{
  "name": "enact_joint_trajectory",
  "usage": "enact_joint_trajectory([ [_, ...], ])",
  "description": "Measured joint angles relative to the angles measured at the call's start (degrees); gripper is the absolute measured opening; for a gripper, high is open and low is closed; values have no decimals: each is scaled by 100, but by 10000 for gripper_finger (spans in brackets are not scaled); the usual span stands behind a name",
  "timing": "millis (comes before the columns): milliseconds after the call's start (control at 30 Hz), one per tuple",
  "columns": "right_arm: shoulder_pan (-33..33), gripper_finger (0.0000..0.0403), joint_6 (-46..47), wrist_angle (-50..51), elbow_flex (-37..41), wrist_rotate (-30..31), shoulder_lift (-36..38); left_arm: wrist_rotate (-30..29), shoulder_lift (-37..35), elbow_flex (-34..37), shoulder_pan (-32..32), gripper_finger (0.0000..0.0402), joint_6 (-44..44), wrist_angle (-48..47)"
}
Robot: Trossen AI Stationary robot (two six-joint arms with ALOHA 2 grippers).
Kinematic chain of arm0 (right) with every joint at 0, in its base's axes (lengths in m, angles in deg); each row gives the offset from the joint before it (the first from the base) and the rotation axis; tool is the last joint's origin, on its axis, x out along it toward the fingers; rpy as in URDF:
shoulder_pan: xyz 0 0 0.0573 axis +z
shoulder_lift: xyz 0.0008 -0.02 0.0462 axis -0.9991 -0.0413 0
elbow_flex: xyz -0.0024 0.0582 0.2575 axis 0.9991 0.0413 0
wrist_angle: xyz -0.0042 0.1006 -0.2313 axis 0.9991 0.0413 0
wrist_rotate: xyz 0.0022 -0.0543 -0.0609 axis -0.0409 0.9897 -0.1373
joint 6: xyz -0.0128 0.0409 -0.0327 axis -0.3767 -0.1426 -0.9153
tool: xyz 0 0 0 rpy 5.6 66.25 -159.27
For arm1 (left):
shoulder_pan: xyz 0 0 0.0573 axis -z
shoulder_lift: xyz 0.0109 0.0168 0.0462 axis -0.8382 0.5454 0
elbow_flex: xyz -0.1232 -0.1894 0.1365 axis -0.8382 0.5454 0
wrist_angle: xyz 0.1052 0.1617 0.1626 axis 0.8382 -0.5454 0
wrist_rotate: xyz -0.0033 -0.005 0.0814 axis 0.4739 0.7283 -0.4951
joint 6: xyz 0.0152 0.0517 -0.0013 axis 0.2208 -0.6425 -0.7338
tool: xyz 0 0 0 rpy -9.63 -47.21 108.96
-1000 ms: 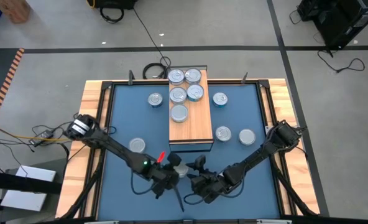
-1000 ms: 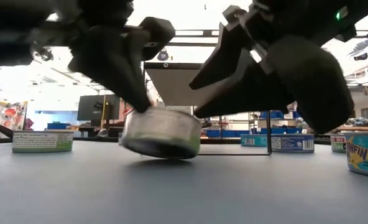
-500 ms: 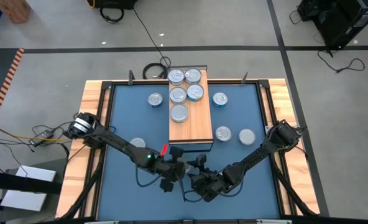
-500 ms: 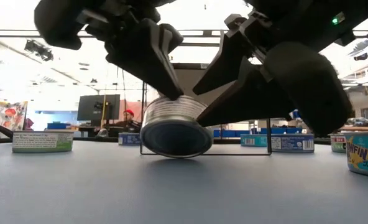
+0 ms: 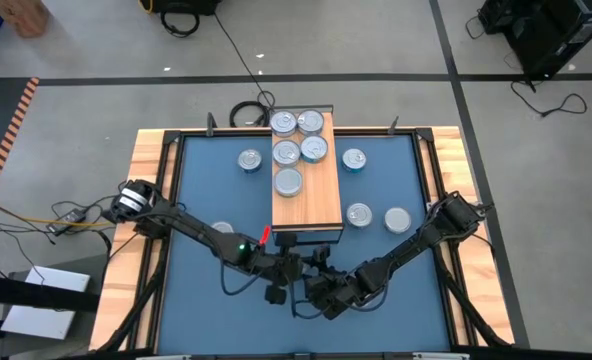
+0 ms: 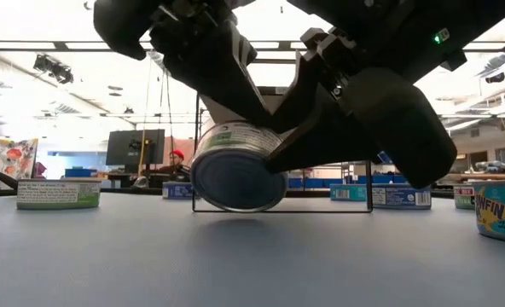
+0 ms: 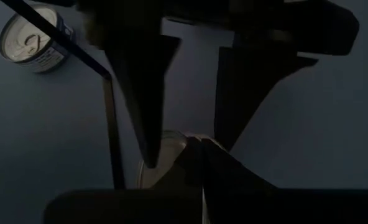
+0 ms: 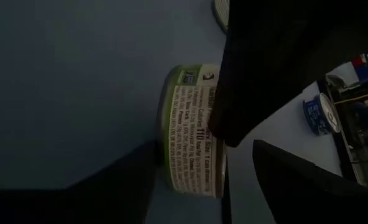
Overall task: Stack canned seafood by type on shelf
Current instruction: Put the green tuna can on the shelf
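1. Small flat round tins with shiny silver lids (image 5: 289, 181): twelve in view; five on the wooden block, six on the mat, one lifted (image 6: 235, 166);
2. Long wood-grain shelf with dark edging (image 5: 311, 205): one;
3. Blue mat (image 5: 216, 190) covering the worktop: one;
4. Dark jointed robot arms (image 5: 191, 228): two

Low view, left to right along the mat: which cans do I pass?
Green-labelled can → tilted can lifted between the two grippers → blue-labelled can → teal can at the right edge.

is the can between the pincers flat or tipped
Tipped: in the low view the can hangs clear of the mat, its dark bottom facing the camera.
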Motion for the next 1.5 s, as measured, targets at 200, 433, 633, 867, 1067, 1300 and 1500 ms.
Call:
enact_joint_trajectory([
  [200, -28, 214, 7, -160, 1, 63, 0, 90, -2, 0, -13, 0, 32, 292],
  [433, -35, 141, -2, -218, 1, 47, 0, 176, -2, -2, -11, 0, 30, 330],
  [633, -52, 97, -183, -218, 1, 45, 0, 202, -179, -7, 87, 16, 10, 36],
  [867, -74, 83, -156, -230, 1, 43, 0, -134, -337, -7, 393, 71, 189, -750],
  [1067, -74, 84, -157, -251, 1, 41, 0, -246, -337, 199, 647, 107, 318, -942],
  [1300, -72, 79, -146, -249, 1, 39, 0, -209, -334, 604, 632, 94, 454, -433],
  [1500, -72, 81, -105, -243, 1, 37, 0, 226, -356, 780, 611, 52, 159, -34],
])
